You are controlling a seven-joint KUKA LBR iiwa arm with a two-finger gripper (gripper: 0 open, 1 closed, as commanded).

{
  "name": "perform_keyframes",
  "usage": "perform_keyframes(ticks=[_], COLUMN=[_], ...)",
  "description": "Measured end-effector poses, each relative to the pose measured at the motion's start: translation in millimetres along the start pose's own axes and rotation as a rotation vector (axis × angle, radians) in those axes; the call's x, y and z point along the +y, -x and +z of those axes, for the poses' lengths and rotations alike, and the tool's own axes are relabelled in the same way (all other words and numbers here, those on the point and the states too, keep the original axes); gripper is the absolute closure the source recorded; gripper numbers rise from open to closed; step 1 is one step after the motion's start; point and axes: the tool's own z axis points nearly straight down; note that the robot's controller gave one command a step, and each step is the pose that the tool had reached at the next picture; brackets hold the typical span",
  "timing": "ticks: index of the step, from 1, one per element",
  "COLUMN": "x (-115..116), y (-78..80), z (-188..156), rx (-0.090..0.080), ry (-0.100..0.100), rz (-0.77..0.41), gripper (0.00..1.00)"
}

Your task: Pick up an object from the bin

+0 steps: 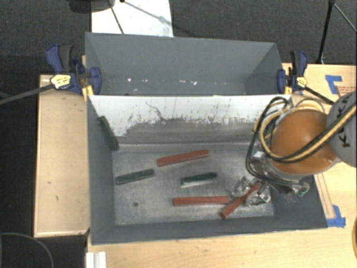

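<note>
Your gripper (251, 191) sits over the slanted red stick's (231, 207) upper end, near the bin's (139, 208) front-right corner, apparently to grasp it; you cannot tell whether the claw has closed.

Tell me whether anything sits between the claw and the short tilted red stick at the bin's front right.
Nothing visible does. The claw is down at the upper end of the short red stick. A longer red stick lies left of its lower end, not between them.
</note>
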Motion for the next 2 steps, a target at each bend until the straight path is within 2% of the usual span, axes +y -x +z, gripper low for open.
perform_keyframes(ticks=[2], x=[1.1], y=[0.1], z=[-8.3], rx=[0.001], ry=[0.005], rz=[0.003], gripper=[1.0])
